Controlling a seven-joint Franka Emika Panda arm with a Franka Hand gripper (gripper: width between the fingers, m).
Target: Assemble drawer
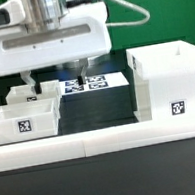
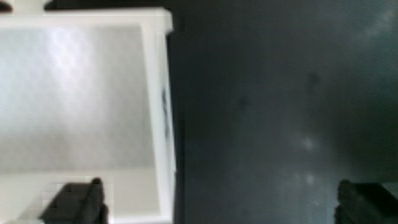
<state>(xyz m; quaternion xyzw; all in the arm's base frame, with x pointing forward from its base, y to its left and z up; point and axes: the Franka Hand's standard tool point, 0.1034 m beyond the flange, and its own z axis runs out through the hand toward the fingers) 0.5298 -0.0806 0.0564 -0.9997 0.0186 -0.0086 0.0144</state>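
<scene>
At the exterior view's left, the end effector (image 1: pixel 53 76) hangs with its jaws spread wide and nothing held, above the front tray, one of two shallow white trays. The rear tray sits just beside it, higher in the frame. The tall open casing (image 1: pixel 169 80) stands well apart at the exterior view's right, with the marker board (image 1: pixel 83 84) lying between them. In the wrist view one finger (image 2: pixel 75 200) hovers over a tray's floor and the other over the dark surface (image 2: pixel 285 100), so the tray's side wall (image 2: pixel 166 110) lies between them. The trays look light, stiff and smooth, probably slippery plastic. A pinch across one thin wall, near its middle, seems the soundest hold, since an off-centre grip could let the tray tilt.
</scene>
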